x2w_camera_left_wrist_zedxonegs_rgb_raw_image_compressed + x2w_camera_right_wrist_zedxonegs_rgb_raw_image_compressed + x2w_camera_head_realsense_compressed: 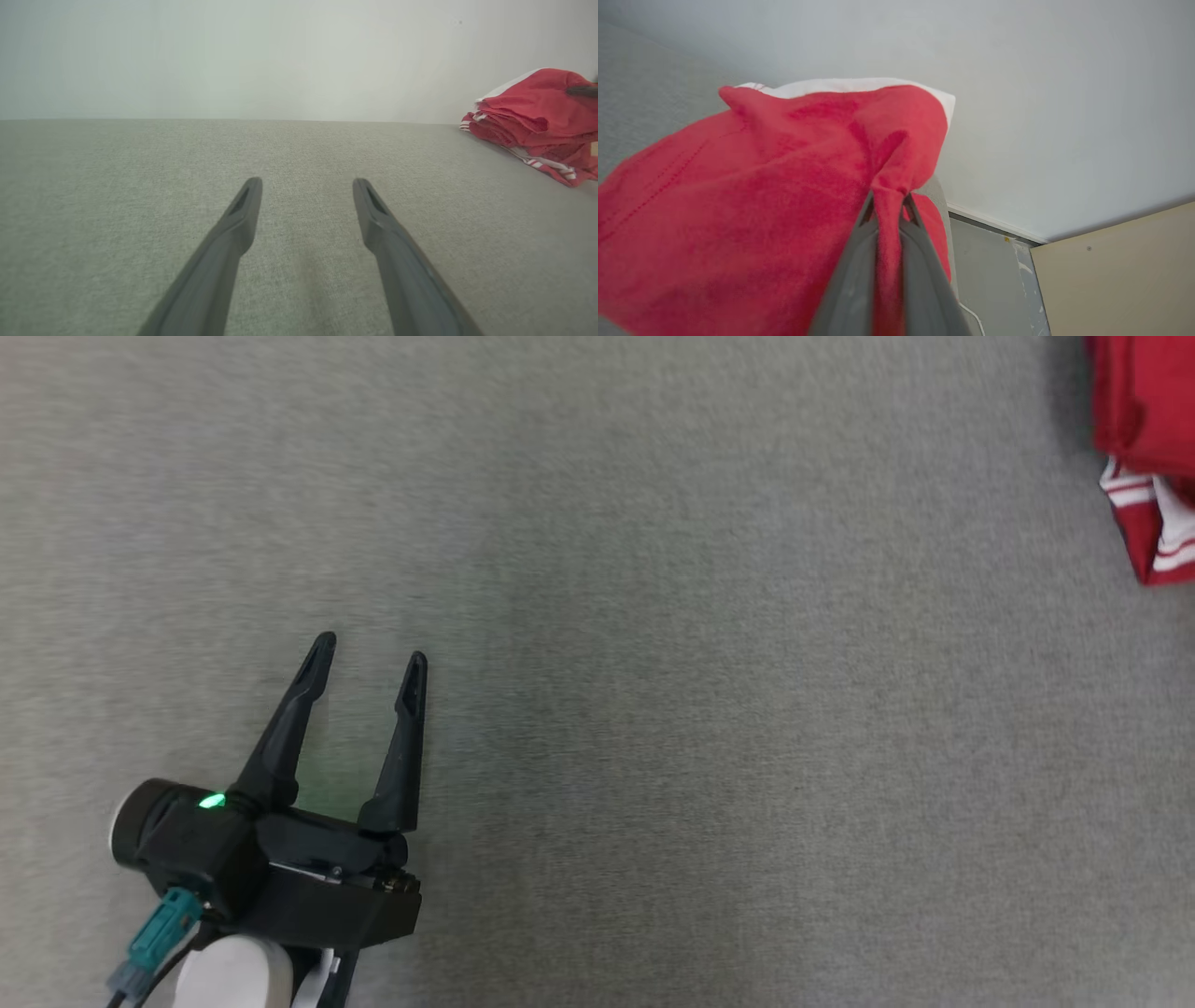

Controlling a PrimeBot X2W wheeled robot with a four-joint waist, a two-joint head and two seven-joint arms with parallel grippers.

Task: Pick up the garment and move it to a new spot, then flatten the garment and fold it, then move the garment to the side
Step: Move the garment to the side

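My left end effector (pixel 372 647) hangs spread wide over the grey woven counter (pixel 709 728); my right end effector (pixel 889 199) pinches a fold of the red garment (pixel 738 200) near the counter's right edge, pale wall (pixel 280 56) behind

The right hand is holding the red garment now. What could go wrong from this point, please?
The right hand pinches only a thin fold of the red garment; the cloth may slip out, or its layers may come apart when pulled.
The garment seems to lie near the edge of the grey surface; it could slide off.
The left hand is open and far away, so it cannot help quickly.
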